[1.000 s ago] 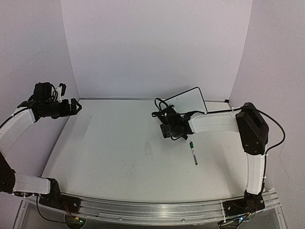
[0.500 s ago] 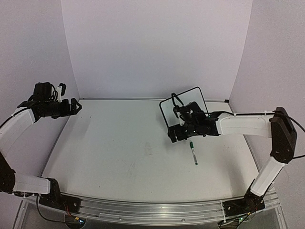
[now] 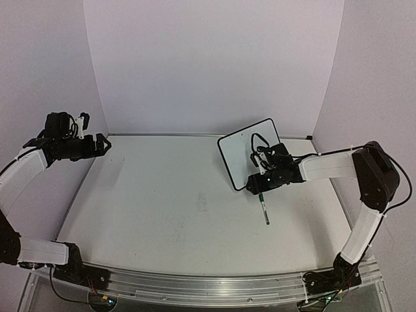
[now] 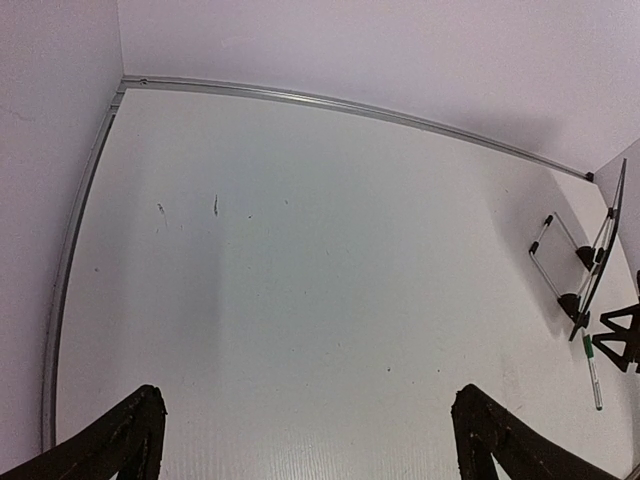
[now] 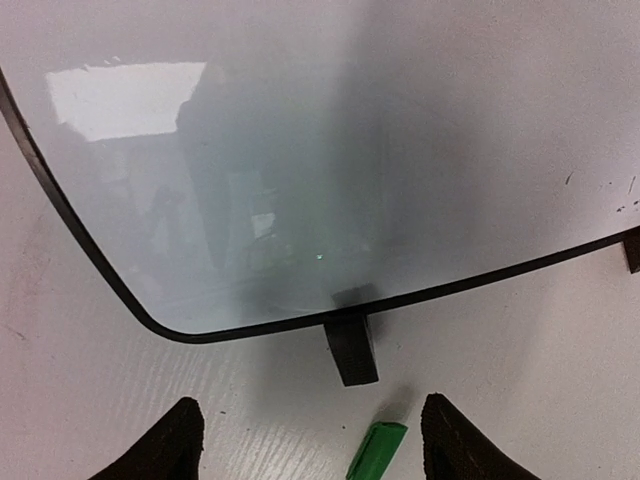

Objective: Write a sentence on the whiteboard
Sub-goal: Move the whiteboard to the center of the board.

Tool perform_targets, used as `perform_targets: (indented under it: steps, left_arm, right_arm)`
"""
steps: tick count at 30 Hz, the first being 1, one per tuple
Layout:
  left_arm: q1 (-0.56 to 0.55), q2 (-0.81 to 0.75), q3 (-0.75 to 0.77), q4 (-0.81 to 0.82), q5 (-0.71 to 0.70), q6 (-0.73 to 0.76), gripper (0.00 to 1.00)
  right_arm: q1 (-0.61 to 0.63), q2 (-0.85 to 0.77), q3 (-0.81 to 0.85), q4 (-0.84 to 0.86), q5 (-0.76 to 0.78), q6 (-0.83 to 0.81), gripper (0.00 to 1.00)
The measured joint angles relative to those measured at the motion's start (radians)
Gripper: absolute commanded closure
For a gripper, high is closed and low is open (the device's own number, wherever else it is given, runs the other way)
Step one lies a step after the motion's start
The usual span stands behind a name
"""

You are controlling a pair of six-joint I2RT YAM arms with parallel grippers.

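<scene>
Right hand [image 5: 312, 440] open, empty over marker [image 5: 377, 448], just beside whiteboard [image 5: 300, 150]; reaching down may bump its foot [image 5: 352, 350] and tip it.

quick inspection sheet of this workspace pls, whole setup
surface: white table, faint scuffs near the middle
job's things: whiteboard propped up tilted at the far right, no writing seen; marker with a green cap lying flat just in front of it
clutter: nothing seen
grippers: left gripper open, raised at the far left, holding nothing; right gripper open, low over the marker's cap end, facing the whiteboard
cables: black loops at the right wrist; wires under the front rail
surroundings: plain walls on three sides
</scene>
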Motion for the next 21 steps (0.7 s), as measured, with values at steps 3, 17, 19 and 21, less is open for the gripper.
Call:
perform_targets:
  steps: [3, 17, 19, 21]
  left_arm:
    - [0.000, 0.000, -0.001, 0.000, 0.000, 0.000, 0.01]
    - [0.000, 0.000, -0.006, 0.002, 0.000, 0.000, 0.01]
    - [0.000, 0.000, -0.006, 0.001, 0.000, 0.000, 0.00]
    - [0.000, 0.000, -0.006, 0.002, 0.000, 0.000, 0.00]
  right_arm:
    - [-0.017, 0.037, 0.001, 0.022, -0.014, -0.029, 0.44]
    - [-0.028, 0.120, 0.001, 0.129, 0.002, -0.141, 0.73]
    - [-0.028, 0.129, 0.001, 0.144, 0.004, -0.155, 0.80]
    - [-0.028, 0.135, 0.001, 0.147, 0.005, -0.164, 0.87]
